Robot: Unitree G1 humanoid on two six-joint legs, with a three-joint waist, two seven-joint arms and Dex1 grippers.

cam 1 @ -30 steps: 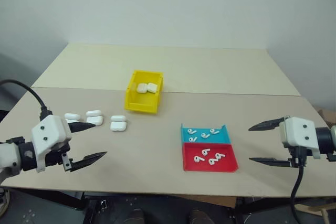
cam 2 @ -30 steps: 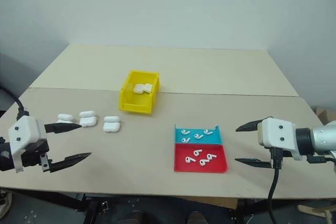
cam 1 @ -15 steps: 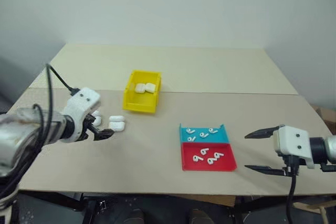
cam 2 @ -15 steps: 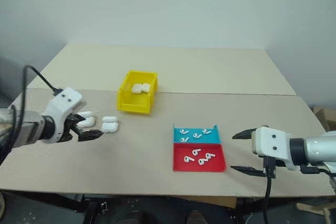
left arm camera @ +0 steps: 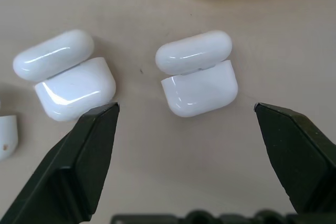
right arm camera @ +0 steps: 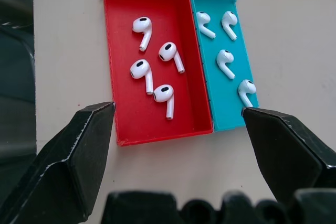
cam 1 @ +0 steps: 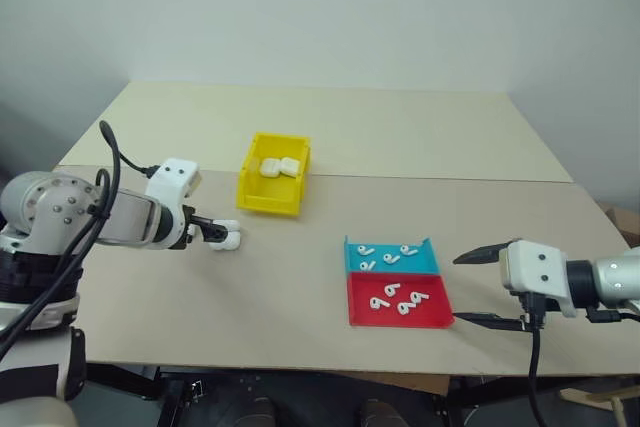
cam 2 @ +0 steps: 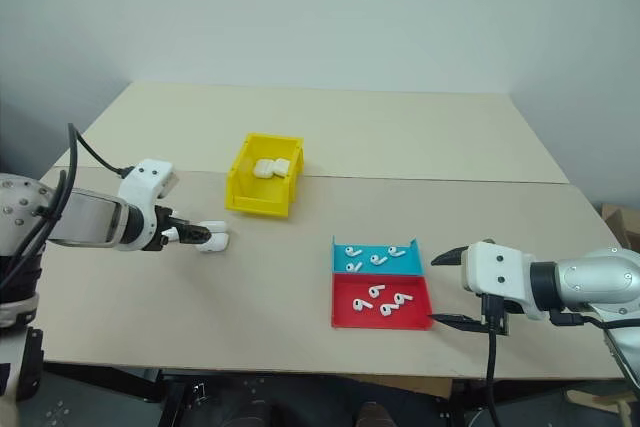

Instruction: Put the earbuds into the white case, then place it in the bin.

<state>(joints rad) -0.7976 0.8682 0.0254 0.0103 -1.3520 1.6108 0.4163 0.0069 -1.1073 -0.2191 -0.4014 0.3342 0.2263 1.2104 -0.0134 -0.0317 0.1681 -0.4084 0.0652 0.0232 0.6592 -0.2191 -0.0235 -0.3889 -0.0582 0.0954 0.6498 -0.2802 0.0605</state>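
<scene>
A: Taking the yellow bin (cam 1: 272,187) as the landmark — what lies around it on the surface (cam 1: 300,287)?

B: Two closed white cases (cam 1: 279,166) already lie inside it. Off its left front corner, just beside it, sits the white case (left arm camera: 198,73) with its lid open, and the left gripper (left arm camera: 186,111) hangs right over it, fingers spread wide with nothing between them. To the bin's front right, well apart, stand a blue tray (cam 1: 392,258) and a red tray (cam 1: 398,303), touching along one long wall.

A: And the earbuds?

B: The earbuds (right arm camera: 154,70) are split between the trays — four in the red one, four in the blue. None is in the case.

A: Does anything crowd the case?

B: The left wrist view shows a second open case (left arm camera: 64,75) close beside it, and the edge of a third (left arm camera: 7,137); one black finger (left arm camera: 89,145) stands near that second case. In the head views the left arm hides those neighbours.

A: How are the arms posed?

B: The left arm reaches in from the bin's left, its gripper angled down toward the case. The right gripper (cam 1: 482,288) hovers beyond the trays on the side away from the bin, pointing at them, fingers released and empty; its wrist view looks down on both trays between the fingers.
</scene>
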